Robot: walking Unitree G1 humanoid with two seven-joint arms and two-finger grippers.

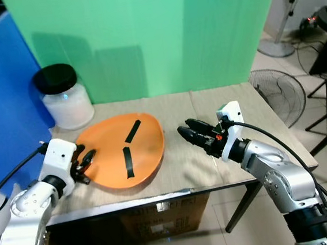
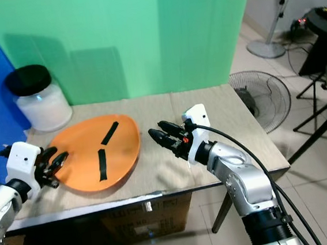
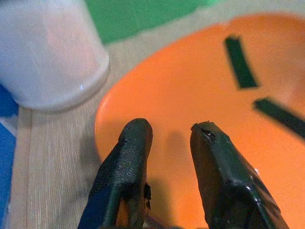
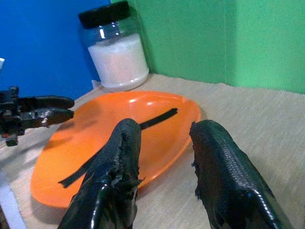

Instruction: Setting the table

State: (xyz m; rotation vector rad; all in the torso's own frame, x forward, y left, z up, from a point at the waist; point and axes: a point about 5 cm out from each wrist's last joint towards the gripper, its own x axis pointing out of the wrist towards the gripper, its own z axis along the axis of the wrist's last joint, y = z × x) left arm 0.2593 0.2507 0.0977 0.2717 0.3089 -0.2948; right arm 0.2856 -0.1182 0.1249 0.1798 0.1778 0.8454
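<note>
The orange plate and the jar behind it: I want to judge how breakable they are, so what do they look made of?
The orange plate looks like smooth, slightly glossy plastic: even colour, soft highlights, two black strips on it. The jar looks like clear plastic or glass, I cannot tell which, with a black lid and white contents.

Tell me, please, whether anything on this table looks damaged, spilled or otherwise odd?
Nothing is spilled or broken. The one oddity is the orange plate: two black strips lie across its inside, like tape. The lidded jar stands upright behind it.
</note>
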